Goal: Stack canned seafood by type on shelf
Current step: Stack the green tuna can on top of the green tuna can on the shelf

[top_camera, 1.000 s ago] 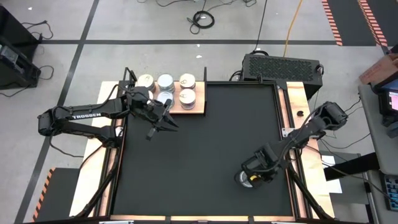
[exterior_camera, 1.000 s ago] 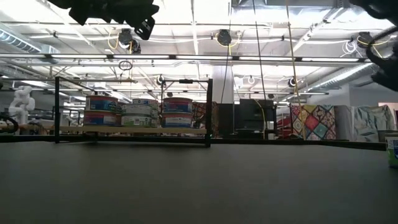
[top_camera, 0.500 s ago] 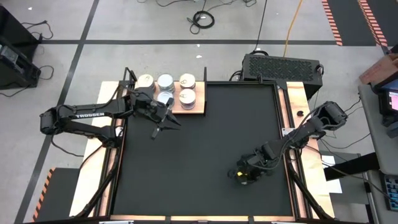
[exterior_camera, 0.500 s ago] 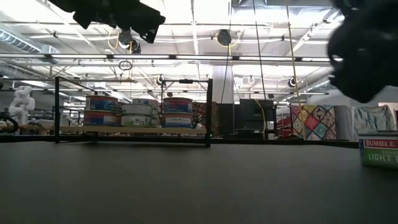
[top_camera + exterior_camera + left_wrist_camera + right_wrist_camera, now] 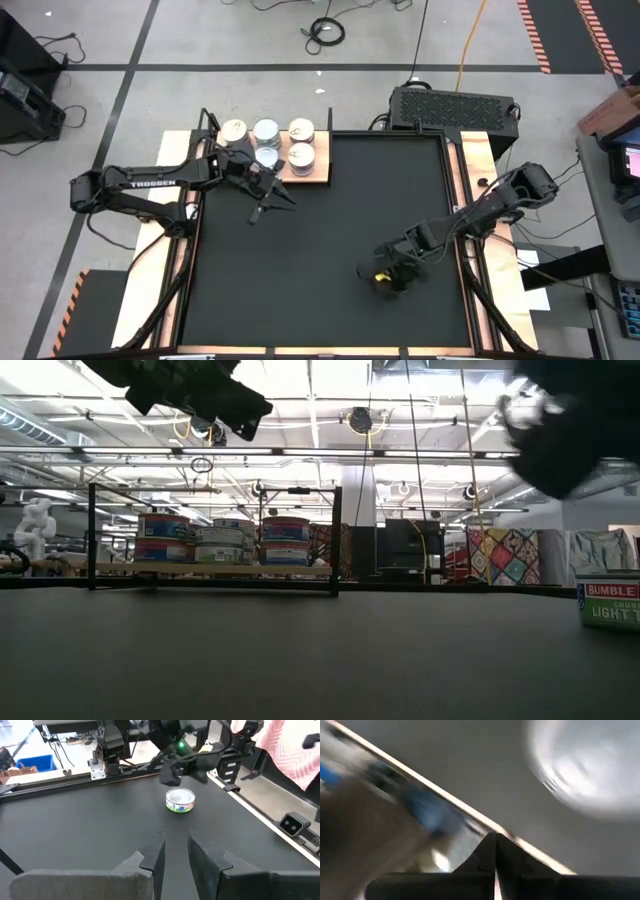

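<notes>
Shelf (image 5: 318,176) at 11 o'clock, long axis left-right, tins (image 5: 266,132) upright, stacked | left gripper (image 5: 275,204) over mat (image 5: 320,250) beside shelf, fingers a narrow slit apart, empty | loose tuna tin (image 5: 180,800) upright at 4 o'clock, mostly hidden from above | right gripper (image 5: 385,278) beside it, fingers pressed together, empty; wrist view blurred.

Both arms are matte black, built of slim jointed tubes. The left arm (image 5: 140,185), at the frame's left, carries white TROSSEN lettering along its long link. Each claw ends in two flat, tapering dark fingers (image 5: 150,862) with stepped inner edges.
</notes>
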{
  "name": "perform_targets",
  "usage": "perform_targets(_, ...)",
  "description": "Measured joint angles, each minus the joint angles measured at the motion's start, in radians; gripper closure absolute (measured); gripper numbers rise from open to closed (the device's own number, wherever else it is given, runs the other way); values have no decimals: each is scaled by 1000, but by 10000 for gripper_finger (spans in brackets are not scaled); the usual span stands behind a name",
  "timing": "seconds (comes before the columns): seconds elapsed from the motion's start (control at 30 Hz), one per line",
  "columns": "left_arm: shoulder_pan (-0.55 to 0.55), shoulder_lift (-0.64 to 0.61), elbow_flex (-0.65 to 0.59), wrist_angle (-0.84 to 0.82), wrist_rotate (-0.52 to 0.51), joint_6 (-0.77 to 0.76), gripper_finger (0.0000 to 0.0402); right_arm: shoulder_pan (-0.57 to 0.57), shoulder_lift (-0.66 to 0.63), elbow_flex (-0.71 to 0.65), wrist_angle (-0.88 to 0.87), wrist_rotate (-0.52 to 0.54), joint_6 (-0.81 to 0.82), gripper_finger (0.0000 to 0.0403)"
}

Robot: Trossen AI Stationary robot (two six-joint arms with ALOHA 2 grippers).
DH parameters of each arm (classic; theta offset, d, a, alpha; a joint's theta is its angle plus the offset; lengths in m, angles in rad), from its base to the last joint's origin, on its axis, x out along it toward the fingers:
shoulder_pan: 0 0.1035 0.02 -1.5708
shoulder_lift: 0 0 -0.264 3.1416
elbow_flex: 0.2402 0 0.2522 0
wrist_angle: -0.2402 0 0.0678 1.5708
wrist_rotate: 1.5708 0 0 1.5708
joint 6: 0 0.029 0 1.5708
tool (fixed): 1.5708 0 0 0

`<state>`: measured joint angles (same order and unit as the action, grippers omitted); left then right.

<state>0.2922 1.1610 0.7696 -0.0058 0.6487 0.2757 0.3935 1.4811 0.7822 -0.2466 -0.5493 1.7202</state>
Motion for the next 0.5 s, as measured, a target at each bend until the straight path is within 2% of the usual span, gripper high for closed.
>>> perform_targets(0.1, 0, 0, 0, 7, 0, 1, 318, 20, 0, 0, -204, -103, -12, 403)
perform_targets(0.17, 0, 0, 0, 9, 0, 1, 318, 27, 0, 0, -369, -97, -16, 403)
perform_targets(0.23, 0, 0, 0, 18, 0, 1, 318, 28, 0, -1, -460, -53, -22, 403)
perform_targets(0.37, 0, 0, 0, 29, -3, 1, 318, 23, 0, -1, -417, 72, -45, 403)
perform_targets(0.5, 0, 0, 0, 24, -3, -4, 318, -11, 0, 0, -260, 188, -50, 403)
